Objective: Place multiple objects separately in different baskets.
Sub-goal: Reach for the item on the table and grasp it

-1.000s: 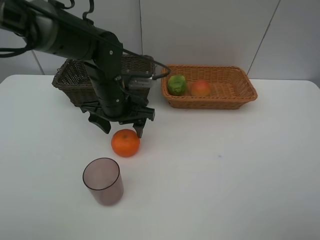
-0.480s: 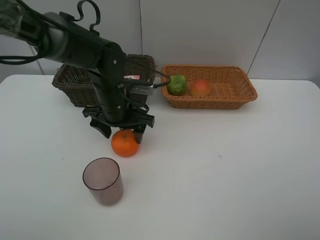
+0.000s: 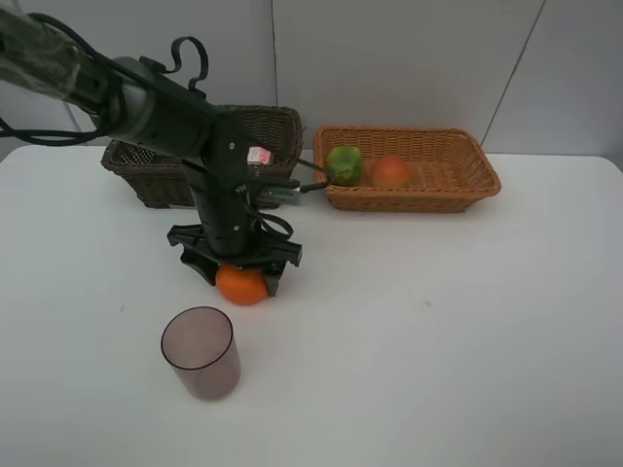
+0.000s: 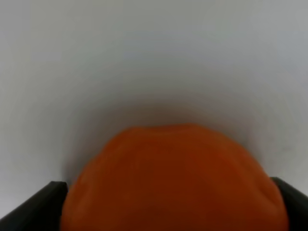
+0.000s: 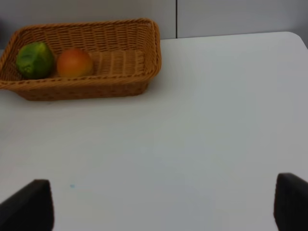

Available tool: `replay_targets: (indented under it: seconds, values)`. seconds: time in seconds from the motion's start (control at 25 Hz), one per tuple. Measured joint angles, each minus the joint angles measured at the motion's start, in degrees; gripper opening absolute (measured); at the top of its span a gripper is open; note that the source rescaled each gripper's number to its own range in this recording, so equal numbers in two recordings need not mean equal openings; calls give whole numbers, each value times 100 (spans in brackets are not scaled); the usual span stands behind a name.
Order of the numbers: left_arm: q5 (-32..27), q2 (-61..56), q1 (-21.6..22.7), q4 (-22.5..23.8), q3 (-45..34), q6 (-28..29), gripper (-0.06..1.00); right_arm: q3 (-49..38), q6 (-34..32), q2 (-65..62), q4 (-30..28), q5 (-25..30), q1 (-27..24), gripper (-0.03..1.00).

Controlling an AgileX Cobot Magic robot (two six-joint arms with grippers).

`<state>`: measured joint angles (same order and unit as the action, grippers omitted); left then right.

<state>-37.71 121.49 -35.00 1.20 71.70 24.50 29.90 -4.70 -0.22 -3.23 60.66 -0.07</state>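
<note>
Orange (image 3: 241,286) sits on the white table (image 3: 438,321), left of centre and toward the near side; the left gripper (image 3: 237,277) is down over it from above, jaws spread wide with one finger on each side of the fruit, not clamped; whether the pads touch the skin cannot be told. Near and slightly left of the orange stands the translucent mauve cup (image 3: 201,352), upright and apart from both fruit and gripper. The left arm crosses in front of the dark brown wicker basket (image 3: 146,165) at the far left and hides much of its inside. To the right of it lies the light orange-tan wicker basket (image 3: 458,199); the green mottled fruit (image 3: 344,164) and the red-yellow round fruit (image 3: 390,171) rest side by side at its left end. The right gripper (image 5: 159,202) hangs over bare table, fingers wide apart, holding nothing.
</note>
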Motion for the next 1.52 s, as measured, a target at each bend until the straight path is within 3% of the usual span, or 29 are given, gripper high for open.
replay_targets:
  seconds: [0.2, 0.36, 0.64, 1.52]
  values:
    - [-38, 101, 0, -36, 0, -162, 99, 0, 0, 0, 0, 0, 0, 100]
    - [-56, 101, 4, -67, 0, -283, 91, 0, 0, 0, 0, 0, 0, 100]
    - [0, 101, 11, -435, 6, -189, 91, 0, 0, 0, 0, 0, 0, 100]
    - [171, 96, 11, -494, 6, -6, 91, 0, 0, 0, 0, 0, 0, 100]
